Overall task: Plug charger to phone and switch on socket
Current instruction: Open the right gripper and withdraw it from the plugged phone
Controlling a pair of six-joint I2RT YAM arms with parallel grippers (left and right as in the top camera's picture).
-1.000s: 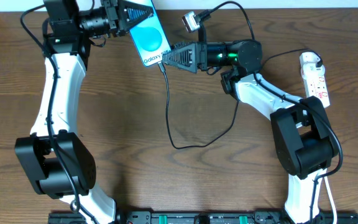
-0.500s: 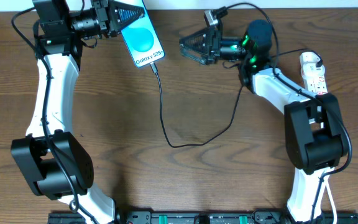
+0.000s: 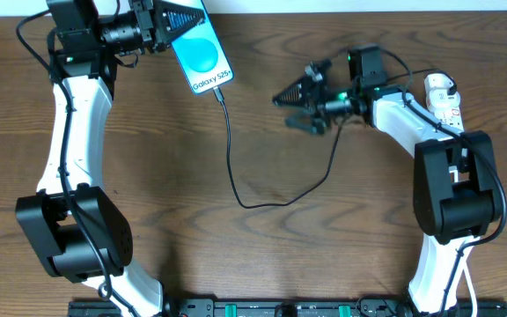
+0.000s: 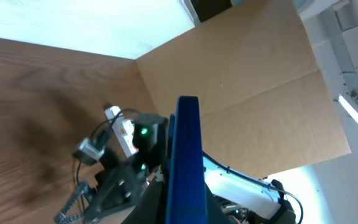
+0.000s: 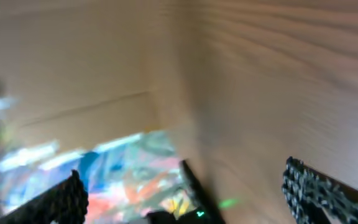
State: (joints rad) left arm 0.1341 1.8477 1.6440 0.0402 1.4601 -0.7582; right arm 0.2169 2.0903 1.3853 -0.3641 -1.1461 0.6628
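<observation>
Overhead view, wooden surface (image 3: 324, 246).

- Phone (image 3: 205, 57): at 11 o'clock, screen up and blue. Its long axis is tilted, with the lower end pointing toward 5 o'clock. It is clamped at its upper end by the left fingers (image 3: 187, 18). The left wrist view shows it edge-on (image 4: 188, 162) between them, with a cardboard sheet (image 4: 247, 81) behind.
- Charger (image 3: 231, 167): thin black cable. The small plug tip is seated in the phone's lower end. The cable drops toward 6 o'clock, loops across the middle of the surface, then rises toward 1 o'clock. Its far end is plugged into the socket beyond the right arm.
- Socket (image 3: 445, 101): white strip at 2 o'clock near the edge, lying flat and partly covered by the right arm.
- Right fingers (image 3: 289, 110): at 1 o'clock, spread apart and holding nothing. They are well apart from the phone and point toward 9 o'clock. The right wrist view is blurred, showing both fingers (image 5: 67, 199) wide apart.
</observation>
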